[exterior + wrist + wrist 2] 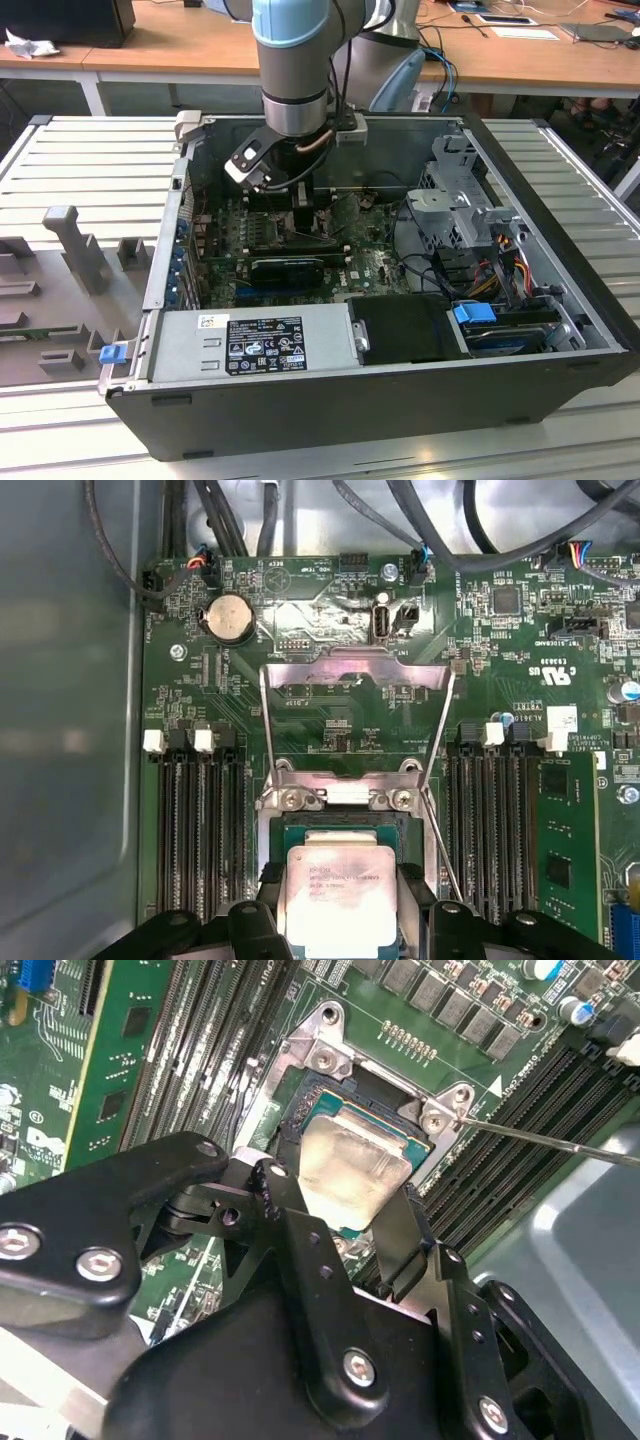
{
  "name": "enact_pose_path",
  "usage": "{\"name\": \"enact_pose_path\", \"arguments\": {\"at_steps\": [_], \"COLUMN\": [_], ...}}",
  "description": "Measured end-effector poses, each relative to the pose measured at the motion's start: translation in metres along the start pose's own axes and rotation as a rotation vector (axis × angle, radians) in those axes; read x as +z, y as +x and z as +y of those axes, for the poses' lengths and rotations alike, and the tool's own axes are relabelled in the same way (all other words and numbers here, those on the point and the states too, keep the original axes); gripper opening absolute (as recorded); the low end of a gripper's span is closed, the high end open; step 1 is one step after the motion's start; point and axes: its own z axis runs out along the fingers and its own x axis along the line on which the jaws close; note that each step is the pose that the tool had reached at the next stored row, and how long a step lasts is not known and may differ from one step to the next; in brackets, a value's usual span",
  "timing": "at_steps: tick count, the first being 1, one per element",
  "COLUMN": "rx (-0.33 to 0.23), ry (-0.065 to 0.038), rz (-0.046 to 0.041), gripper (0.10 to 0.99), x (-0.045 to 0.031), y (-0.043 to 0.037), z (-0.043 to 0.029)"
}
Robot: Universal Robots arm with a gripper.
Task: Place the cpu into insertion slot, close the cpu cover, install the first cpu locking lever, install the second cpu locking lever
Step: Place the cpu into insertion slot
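One step is in hand, the first. The gripper (345,1205) is open around the cpu (352,1170), with its fingers (404,1232) at two opposite edges, directly over the slot (322,1058).

In the second wrist view the cpu looks square to the slot rim. I cannot tell whether it is seated or just above the slot. Judgement: placing is nearly done, and the cpu is released.

The cover (352,668) stands open at the slot's far edge from the gripper, with board showing through its window. One lever (540,1140) juts free from a slot corner. Judgement: cover and lever steps are not begun.

Judgement: seating calls for the cpu to be square to the rim and flat, and there is little play.

Around the slot:
- Memory slots (195,830) flank it on both sides.
- A coin cell (228,615) and cables (420,520) lie beyond the cover.

Obstruction: the free lever passes near one finger. Only the cpu lies over the slot.
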Motion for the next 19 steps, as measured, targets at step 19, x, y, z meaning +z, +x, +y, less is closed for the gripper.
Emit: {"name": "enact_pose_path", "arguments": {"at_steps": [19], "rx": [0.0], "ry": [0.0], "rz": [-0.0053], "gripper": [0.529], "x": [0.0055], "y": [-0.0005], "z": [0.0002]}}
